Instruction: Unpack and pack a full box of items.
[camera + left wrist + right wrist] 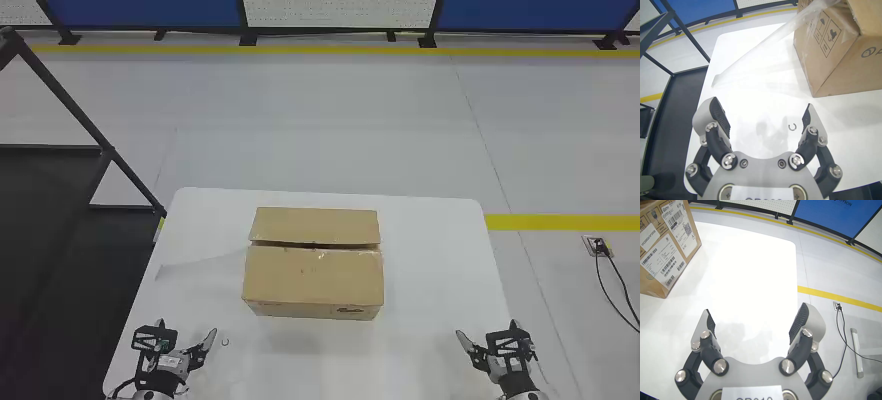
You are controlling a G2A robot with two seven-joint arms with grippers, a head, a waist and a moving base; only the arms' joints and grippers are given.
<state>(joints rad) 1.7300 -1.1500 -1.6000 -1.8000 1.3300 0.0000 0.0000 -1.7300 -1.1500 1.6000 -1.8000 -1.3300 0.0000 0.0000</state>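
Box (314,262) closed at surface (440,290) centre. Left pincer (762,106) at 7 o'clock, right pincer (755,308) at 5 o'clock, both spread, empty. Bring both to top seam (315,246); open it evenly.

A cardboard box (313,268) with its flaps down is sitting in the middle of the white desk (440,260). The left tool (180,342) is hovering at the near left corner and the right tool (492,345) at the near right, both spread apart.

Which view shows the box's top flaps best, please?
The top view: it shows the whole box, flaps down with a seam between them. The left wrist view shows a corner with loose tape; the right wrist view shows its labelled side.
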